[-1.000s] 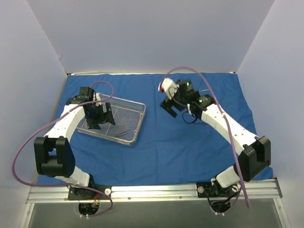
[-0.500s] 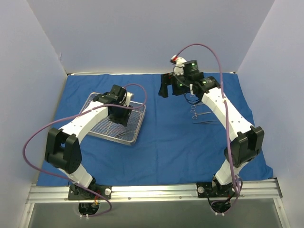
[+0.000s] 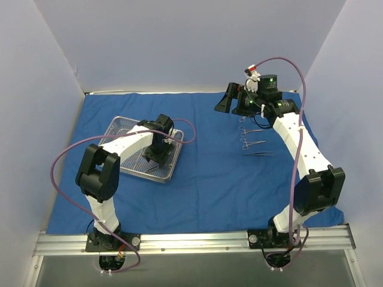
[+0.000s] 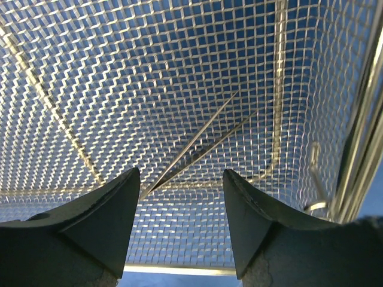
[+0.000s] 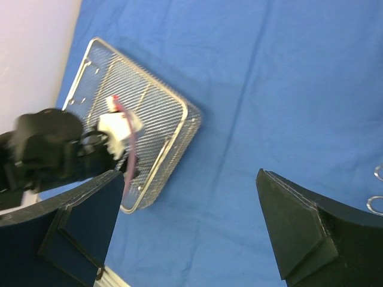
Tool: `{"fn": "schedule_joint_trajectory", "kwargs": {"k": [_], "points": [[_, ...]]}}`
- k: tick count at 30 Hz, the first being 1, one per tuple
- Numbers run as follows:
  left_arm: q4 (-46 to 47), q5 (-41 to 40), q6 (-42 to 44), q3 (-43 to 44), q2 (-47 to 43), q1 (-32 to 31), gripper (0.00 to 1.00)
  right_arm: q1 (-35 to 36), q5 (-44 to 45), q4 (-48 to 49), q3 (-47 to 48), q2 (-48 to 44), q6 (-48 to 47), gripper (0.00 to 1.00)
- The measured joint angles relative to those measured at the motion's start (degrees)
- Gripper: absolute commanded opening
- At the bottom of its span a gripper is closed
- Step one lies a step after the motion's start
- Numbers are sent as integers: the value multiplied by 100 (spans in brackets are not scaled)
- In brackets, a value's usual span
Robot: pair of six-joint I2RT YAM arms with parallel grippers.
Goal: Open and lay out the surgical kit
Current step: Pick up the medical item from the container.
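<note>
Two arms, left hand (image 4: 181, 173) low in mesh tray (image 3: 121, 128), fingers parted, right hand (image 5: 190, 173) raised, wide open.

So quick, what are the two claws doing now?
Left gripper: open, above thin tweezers in the mesh tray, holding nothing.
Right gripper: open wide, empty.

Blue cloth wrap (image 3: 203, 179) spread flat, bearing wire-mesh tray (image 3: 122, 131) and steel instruments (image 3: 250, 142)
</note>
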Motion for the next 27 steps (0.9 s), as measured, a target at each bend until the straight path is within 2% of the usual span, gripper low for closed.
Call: {"fn": "schedule_joint_trajectory", "kwargs": {"k": [9, 14, 18, 22, 24, 25, 27], "points": [[-37, -42, 0, 181, 575, -48, 59, 66, -68, 0, 0, -61, 13, 100], [-55, 72, -28, 234, 682, -48, 45, 66, -68, 0, 0, -61, 13, 100], [-57, 188, -46, 234, 688, -35, 27, 76, -66, -4, 0, -61, 13, 100], [-39, 181, -31, 240, 678, 46, 20, 160, -2, 11, 85, -17, 81, 100], [-20, 138, -26, 247, 645, 109, 5, 184, -57, 85, 101, 24, 212, 100], [-22, 90, 2, 264, 621, 151, 2, 188, -127, 129, 101, 52, 269, 100], [-55, -37, 17, 321, 555, 258, 2, 208, -326, 219, 109, 122, 345, 99]]}}
